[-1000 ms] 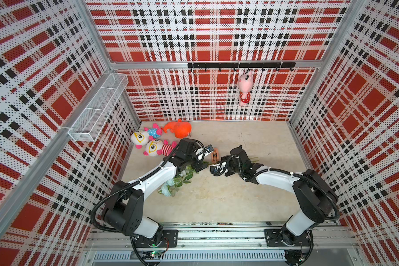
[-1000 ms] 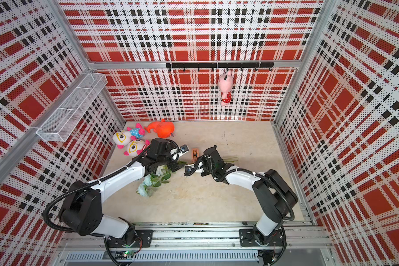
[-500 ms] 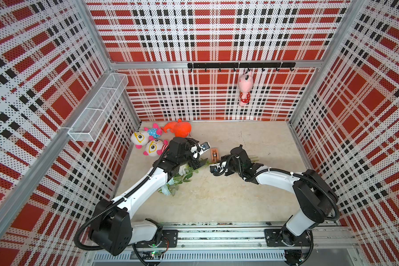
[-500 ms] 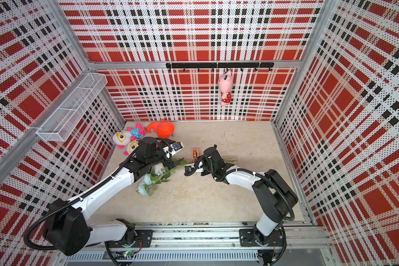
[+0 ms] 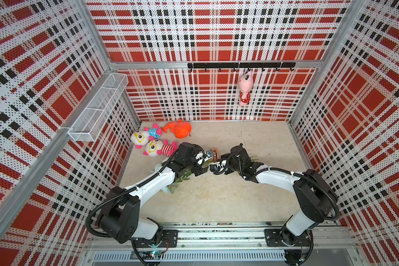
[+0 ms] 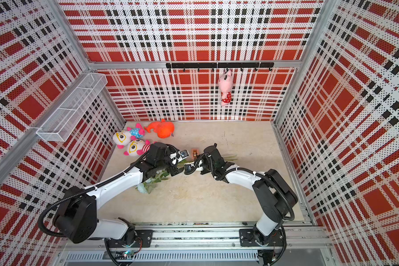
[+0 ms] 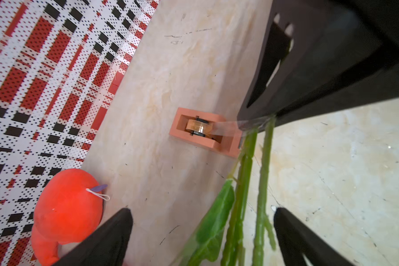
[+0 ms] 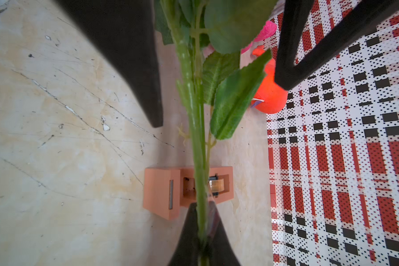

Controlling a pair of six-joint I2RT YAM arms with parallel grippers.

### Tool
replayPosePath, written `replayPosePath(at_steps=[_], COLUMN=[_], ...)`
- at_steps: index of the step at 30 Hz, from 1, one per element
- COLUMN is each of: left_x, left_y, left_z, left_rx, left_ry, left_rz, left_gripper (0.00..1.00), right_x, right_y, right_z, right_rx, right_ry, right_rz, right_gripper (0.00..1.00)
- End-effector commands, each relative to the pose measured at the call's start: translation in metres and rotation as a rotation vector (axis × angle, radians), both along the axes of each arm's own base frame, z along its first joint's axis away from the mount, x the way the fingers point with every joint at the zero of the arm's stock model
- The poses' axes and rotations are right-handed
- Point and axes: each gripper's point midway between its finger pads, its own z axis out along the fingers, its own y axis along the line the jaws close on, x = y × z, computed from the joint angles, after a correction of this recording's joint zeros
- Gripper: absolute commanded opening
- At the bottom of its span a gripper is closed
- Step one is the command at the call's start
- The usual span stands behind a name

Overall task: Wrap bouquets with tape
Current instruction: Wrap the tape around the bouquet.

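Meanwhile, the right tool (image 8: 202, 208) is pinching the bouquet's thin green stems (image 7: 264, 175), its jaws pressed together. A clear strip of tape (image 7: 224, 127) is stretching from the roll to those same tips. The left tool (image 7: 202, 214) is hanging spread wide around the stems, gripping nothing. The bouquet (image 6: 144, 187) is lying across the middle of the worktop (image 6: 194, 205), its pale flower heads pointing toward the front-left. The tape dispenser (image 8: 161, 191) is sitting just beyond the stems, toward the back edge, apart from the plush toys (image 6: 134, 147) in the back-left corner.

Doing this step well likely means closing the left tool on bare stem below the leaves, away from the sticky strip. The bunch can then be turned with the strip kept taut, so the tape is winding flat rather than twisting. The dispenser is looking light and may start dragging or tipping if the pull is running upward instead of along its length.

The dispenser is showing as a matte orange-tan block with a rectangular well, a small glossy roll on a dark hub and a thin metal cutter (image 8: 171, 194). The stems are looking smooth and waxy, the leaves (image 8: 230, 101) veined and saw-edged. The worktop is showing pale, mottled and scratched.
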Motion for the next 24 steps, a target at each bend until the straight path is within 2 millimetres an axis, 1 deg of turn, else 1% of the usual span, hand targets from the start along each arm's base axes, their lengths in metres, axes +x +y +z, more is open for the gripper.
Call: replayPosePath(at_steps=[1, 4, 8, 11, 14, 16, 19, 24], left_x=[0.009, 0.014, 0.017, 0.017, 0.015, 0.014, 0.01, 0.007], left_y=[-0.004, -0.007, -0.008, -0.008, -0.009, -0.009, -0.009, -0.009], left_z=[-0.001, -0.004, -0.009, -0.012, -0.012, -0.013, -0.013, -0.012], left_rx=[0.036, 0.042, 0.054, 0.057, 0.059, 0.058, 0.055, 0.065], left_ry=[-0.014, -0.005, 0.01, 0.021, 0.03, 0.035, 0.04, 0.031], left_rz=[-0.007, -0.018, -0.022, -0.028, -0.037, -0.042, -0.052, -0.058], left_gripper=[0.99, 0.95, 0.84, 0.78, 0.67, 0.63, 0.53, 0.41], right_x=[0.001, 0.002, 0.003, 0.002, 0.004, 0.003, 0.004, 0.004], right_y=[0.015, 0.014, 0.012, 0.013, 0.012, 0.012, 0.011, 0.007], right_z=[0.022, 0.021, 0.021, 0.021, 0.02, 0.021, 0.019, 0.017], right_rx=[0.068, 0.065, 0.069, 0.076, 0.072, 0.075, 0.073, 0.069], right_ry=[-0.044, -0.047, -0.066, -0.066, -0.063, -0.063, -0.065, -0.065], right_rz=[0.056, 0.054, 0.045, 0.046, 0.044, 0.043, 0.035, 0.022], right_gripper=[0.0, 0.0, 0.0, 0.0, 0.0, 0.0, 0.0, 0.0])
